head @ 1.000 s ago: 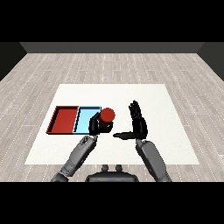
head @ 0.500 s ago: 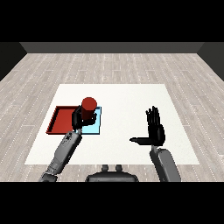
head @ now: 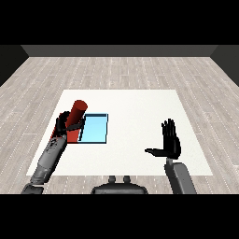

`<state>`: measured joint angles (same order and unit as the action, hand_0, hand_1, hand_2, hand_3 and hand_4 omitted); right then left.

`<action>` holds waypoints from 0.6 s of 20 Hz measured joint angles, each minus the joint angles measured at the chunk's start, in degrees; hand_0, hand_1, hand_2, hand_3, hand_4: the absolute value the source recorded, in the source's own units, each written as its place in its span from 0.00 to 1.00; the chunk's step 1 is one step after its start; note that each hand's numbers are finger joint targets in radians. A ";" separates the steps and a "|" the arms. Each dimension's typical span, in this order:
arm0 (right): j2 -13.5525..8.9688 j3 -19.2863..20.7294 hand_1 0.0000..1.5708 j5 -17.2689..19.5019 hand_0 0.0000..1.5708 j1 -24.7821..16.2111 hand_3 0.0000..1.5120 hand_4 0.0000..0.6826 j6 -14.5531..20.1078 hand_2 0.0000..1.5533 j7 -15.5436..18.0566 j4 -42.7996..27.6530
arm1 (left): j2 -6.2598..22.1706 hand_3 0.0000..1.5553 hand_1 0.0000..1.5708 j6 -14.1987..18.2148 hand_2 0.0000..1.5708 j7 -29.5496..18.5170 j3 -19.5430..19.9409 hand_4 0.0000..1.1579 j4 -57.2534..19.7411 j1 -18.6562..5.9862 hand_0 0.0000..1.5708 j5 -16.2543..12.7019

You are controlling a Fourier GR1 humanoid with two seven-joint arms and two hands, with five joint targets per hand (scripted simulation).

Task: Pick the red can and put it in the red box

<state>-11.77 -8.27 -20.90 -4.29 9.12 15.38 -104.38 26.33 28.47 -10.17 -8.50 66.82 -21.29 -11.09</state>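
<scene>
No readable text, label, number or sign shows anywhere.

— What sort of place is being shown?

— A bare test room is being suggested. A white table (head: 140, 121) is being seen at the middle of the frame, standing on a pale grey plank floor (head: 42, 84).

— And around it?

— A dark wall (head: 116, 50) is being seen along the upper edge. A red tray (head: 73, 135) and a light blue tray (head: 94, 129) are being displayed left of centre.
</scene>
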 measured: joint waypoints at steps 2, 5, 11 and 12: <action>0.14 0.49 0.00 0.15 0.00 0.13 0.00 0.00 -0.20 0.00 0.74 1.60 | 2.26 0.95 1.00 -1.44 0.99 0.89 1.00 0.91 -5.91 -0.93 1.00 0.68; 0.12 1.34 0.00 0.18 0.00 1.51 0.00 0.00 0.24 0.00 0.07 2.94 | 3.87 0.92 1.00 -2.83 0.97 2.14 1.38 0.88 -15.82 -3.26 1.00 2.43; 1.04 1.83 0.00 0.61 0.00 3.34 0.00 0.00 -0.29 0.00 2.01 6.56 | 4.70 0.00 0.40 -3.39 0.38 6.06 0.36 0.67 -35.13 -8.68 0.40 7.21; 1.02 1.91 0.00 0.98 0.00 3.75 0.00 0.00 -0.13 0.00 2.06 7.30 | 4.75 0.00 0.00 -4.07 0.00 6.35 0.36 0.62 -38.08 -9.81 0.00 7.66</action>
<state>-10.75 -6.37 -19.92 -0.54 8.99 17.44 -97.08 31.08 24.40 -3.82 -8.14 28.73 -31.11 -3.43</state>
